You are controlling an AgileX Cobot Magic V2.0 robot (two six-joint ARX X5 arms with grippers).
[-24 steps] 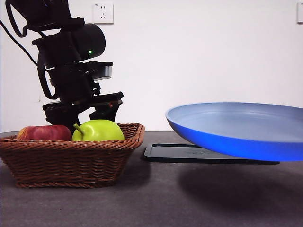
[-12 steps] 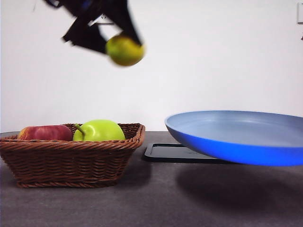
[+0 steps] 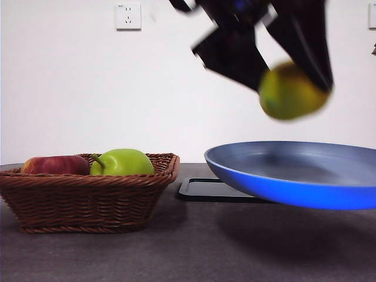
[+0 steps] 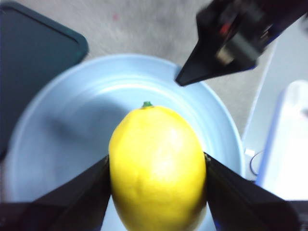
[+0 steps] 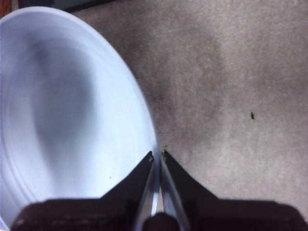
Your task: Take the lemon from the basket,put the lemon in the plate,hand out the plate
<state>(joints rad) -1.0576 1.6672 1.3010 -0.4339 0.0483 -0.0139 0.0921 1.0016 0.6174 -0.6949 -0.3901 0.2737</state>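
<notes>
A white wall with a socket backs the grey tabletop. The left end effector clasps the lemon between both jaws, hanging above the plate. The right end effector pinches the plate's rim, holding it clear of the tabletop. A good release probably means lowering close over the plate's middle before the jaws part, so the fruit does not roll out. Only the front view shows the basket with the apples and the plate's height; only the wrist views show both grips.
</notes>
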